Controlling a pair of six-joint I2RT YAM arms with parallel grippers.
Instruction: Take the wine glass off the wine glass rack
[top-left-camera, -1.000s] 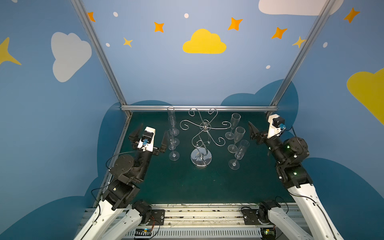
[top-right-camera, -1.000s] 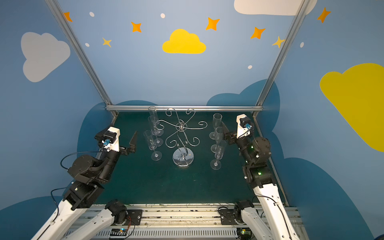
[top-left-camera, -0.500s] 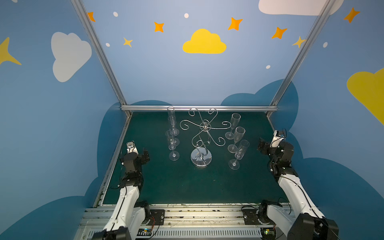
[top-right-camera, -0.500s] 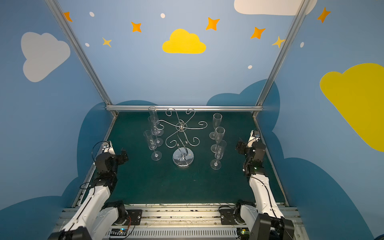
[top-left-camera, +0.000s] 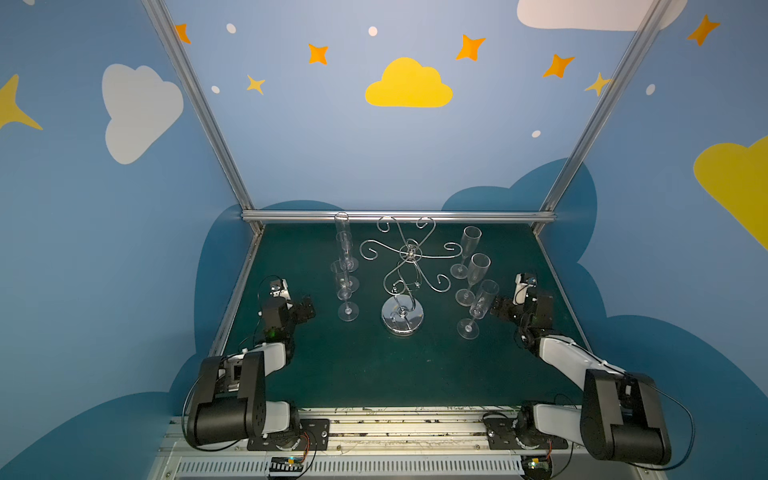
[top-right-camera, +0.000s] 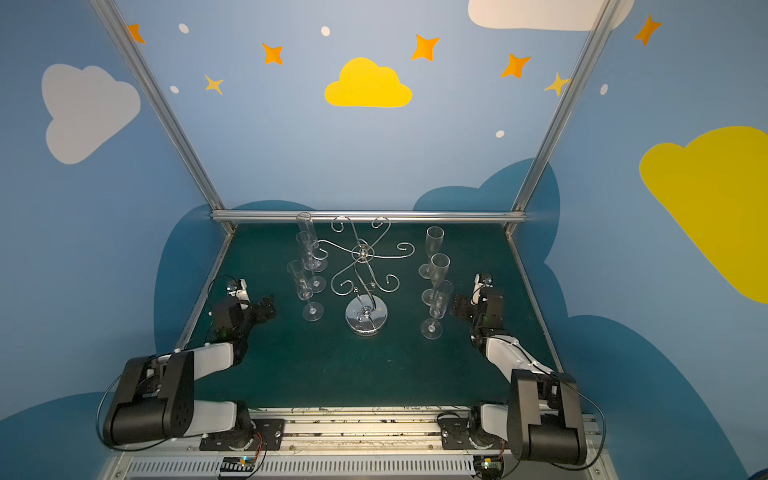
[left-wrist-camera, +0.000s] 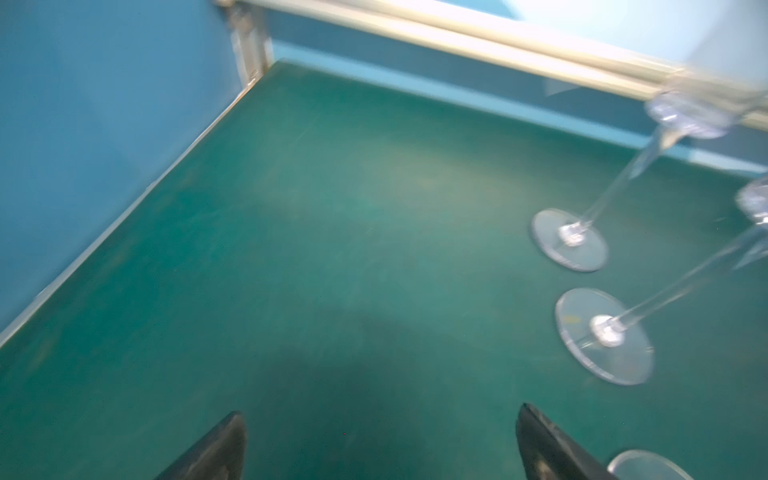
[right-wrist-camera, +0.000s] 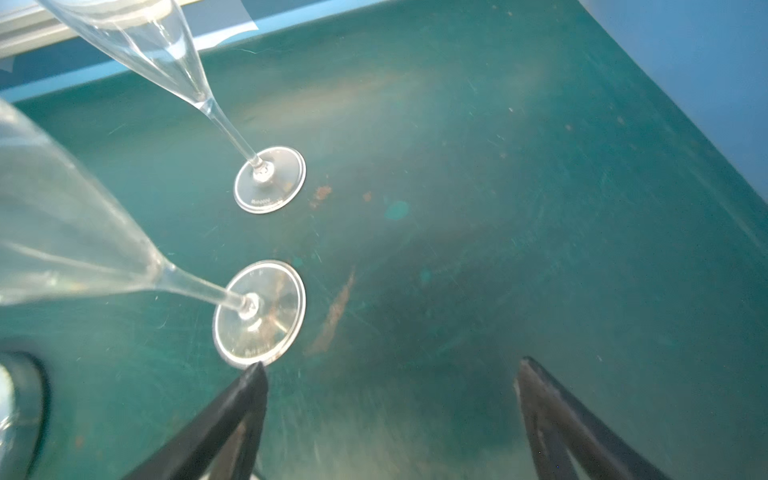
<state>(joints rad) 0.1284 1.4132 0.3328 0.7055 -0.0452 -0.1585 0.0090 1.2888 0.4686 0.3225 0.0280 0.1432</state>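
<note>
Beside the wine glass rack (top-left-camera: 402, 321), expect a light, brittle wine glass (top-left-camera: 484, 299); pinch the stem; left end effector (left-wrist-camera: 380, 411), right end effector (right-wrist-camera: 391, 363) wide open, empty.

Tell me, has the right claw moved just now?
Yes. In a top view the right gripper has dropped from near the back rail toward the front, beside the nearest right-hand glass.

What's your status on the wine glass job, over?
Left gripper and right gripper open, empty. Wine glass rack bare, no glass hanging. Left glasses and right glasses upright on table, three each. Right fingertip close beside nearest glass foot.
</note>
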